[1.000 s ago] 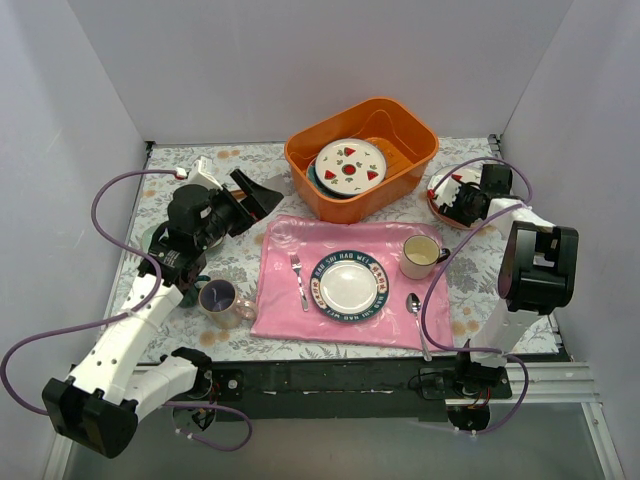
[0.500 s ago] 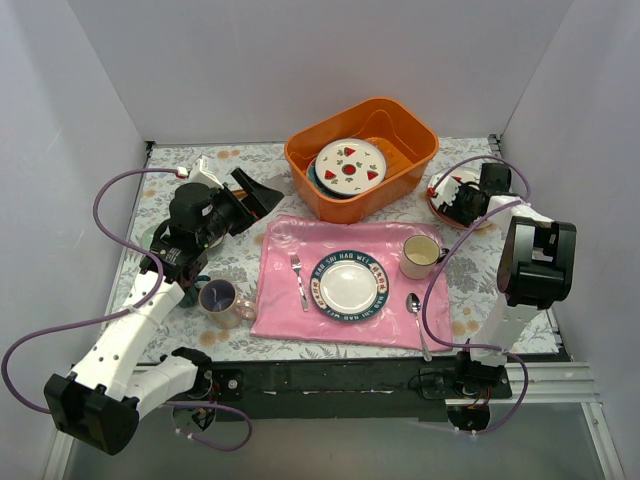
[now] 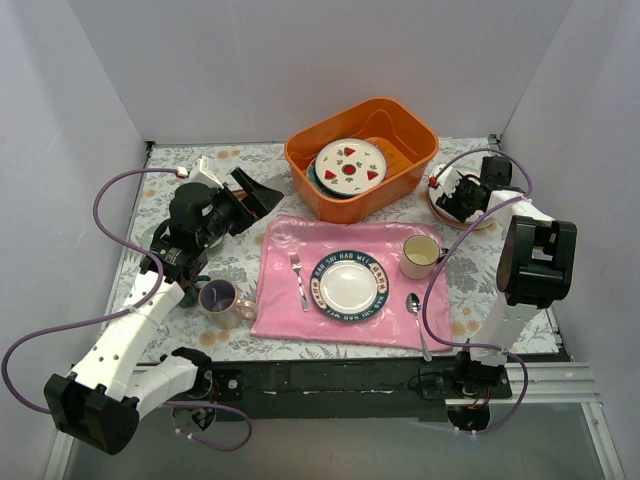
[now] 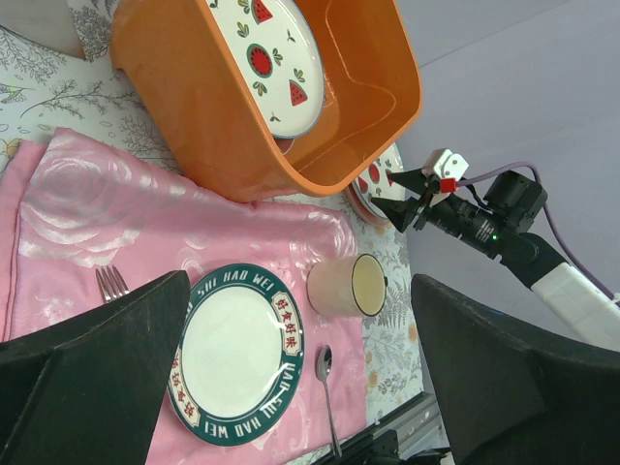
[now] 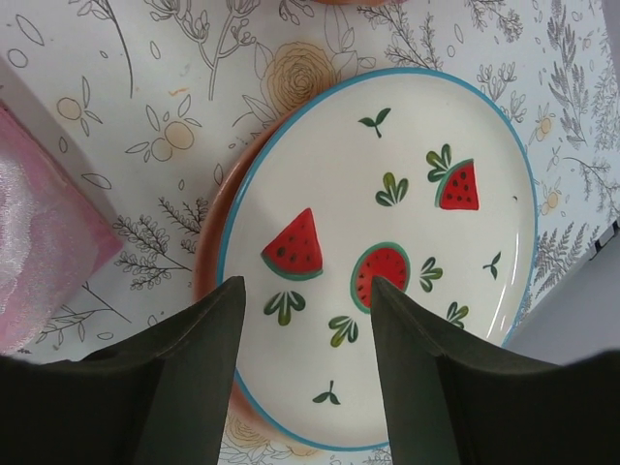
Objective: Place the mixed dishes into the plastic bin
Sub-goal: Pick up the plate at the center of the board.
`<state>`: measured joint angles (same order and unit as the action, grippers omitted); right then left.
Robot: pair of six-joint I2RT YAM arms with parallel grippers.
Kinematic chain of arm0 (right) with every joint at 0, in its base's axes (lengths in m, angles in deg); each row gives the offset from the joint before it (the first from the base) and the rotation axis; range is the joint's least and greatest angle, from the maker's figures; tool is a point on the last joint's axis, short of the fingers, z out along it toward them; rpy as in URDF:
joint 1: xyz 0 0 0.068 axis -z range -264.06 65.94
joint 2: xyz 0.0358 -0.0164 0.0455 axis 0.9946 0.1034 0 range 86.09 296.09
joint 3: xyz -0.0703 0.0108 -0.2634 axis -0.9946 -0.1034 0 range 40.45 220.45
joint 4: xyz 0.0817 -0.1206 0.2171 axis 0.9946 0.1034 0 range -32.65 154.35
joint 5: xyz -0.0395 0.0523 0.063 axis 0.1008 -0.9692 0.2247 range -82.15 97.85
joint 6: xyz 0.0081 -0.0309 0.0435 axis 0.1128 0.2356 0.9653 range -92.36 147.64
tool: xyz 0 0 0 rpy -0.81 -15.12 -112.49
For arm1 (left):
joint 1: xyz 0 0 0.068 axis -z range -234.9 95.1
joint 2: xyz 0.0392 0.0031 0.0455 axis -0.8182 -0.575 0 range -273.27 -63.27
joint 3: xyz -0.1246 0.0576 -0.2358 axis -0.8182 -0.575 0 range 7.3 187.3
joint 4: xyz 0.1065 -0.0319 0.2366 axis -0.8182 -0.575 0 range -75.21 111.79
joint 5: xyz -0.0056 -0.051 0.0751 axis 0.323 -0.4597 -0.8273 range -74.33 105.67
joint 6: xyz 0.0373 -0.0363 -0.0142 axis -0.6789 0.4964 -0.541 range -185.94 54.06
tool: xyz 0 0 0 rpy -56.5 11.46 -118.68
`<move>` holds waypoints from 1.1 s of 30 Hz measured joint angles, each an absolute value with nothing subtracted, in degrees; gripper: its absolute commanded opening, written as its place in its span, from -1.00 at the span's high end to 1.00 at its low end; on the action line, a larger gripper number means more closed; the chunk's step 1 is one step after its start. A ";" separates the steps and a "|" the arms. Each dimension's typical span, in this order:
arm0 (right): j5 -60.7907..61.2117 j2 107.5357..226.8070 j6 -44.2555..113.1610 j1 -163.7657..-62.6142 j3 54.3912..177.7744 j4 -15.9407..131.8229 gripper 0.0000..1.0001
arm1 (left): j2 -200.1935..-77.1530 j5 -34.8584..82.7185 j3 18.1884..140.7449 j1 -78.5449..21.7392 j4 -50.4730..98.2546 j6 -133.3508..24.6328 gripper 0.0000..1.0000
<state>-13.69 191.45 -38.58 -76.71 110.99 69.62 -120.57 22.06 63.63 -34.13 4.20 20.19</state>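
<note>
The right gripper (image 5: 305, 284) hovers, fingers apart, over the watermelon plate (image 5: 417, 126); the left gripper (image 4: 300, 281) gapes wide near the bin (image 4: 223, 126).

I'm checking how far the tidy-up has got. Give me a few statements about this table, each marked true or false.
1. A watermelon plate lies inside the orange bin. True.
2. The lavender-lined mug is in the bin. False: it stands on the table, left of the pink cloth.
3. The right gripper is open above a second watermelon plate. True.
4. The fork lies right of the lettered plate. False: it lies left of it, and the spoon lies on the right.
</note>
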 measured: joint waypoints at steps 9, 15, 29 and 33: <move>-14.72 191.47 -38.53 -76.73 111.06 71.98 -0.21 | -120.57 22.06 63.63 -34.17 4.20 20.19 -0.96; -13.99 192.44 -38.47 -76.80 111.43 72.26 -0.18 | -120.59 22.06 63.63 -34.19 4.23 20.19 -0.96; -14.13 194.36 -38.95 -77.01 114.69 74.73 -0.17 | -120.65 22.08 63.63 -34.46 4.23 20.19 -0.96; -15.42 194.84 -39.78 -77.01 115.73 77.44 -0.18 | -121.00 22.08 63.66 -34.48 4.23 20.19 -0.96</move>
